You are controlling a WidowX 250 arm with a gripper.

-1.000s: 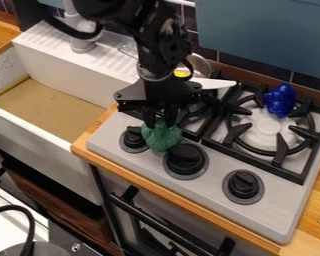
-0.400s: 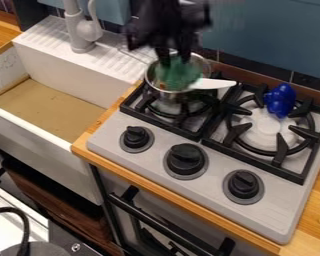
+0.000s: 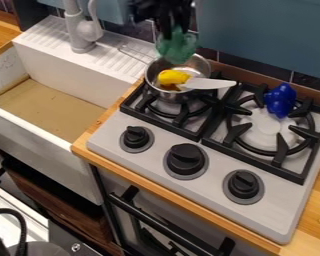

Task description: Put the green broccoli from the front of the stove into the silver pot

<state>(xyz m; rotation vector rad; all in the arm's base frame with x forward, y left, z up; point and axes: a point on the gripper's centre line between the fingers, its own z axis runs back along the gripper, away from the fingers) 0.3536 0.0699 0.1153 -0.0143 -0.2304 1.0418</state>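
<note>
The jaws of my gripper (image 3: 171,31) are closed on the green thing (image 3: 177,46), raised near the metal pot (image 3: 154,85) holding the yellow thing (image 3: 173,77), which seems to keep it clear of the rim

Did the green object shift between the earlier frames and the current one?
Yes. The green object was over the stove's front knobs, then at the pot; now it hangs from the gripper beyond the pot's far rim.

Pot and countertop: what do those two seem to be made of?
The pot looks like smooth metal, perhaps stainless steel, given its silvery shine. The countertop looks like wood, judging by its warm brown, streaky surface; whether it is varnished, I can't tell.
</note>
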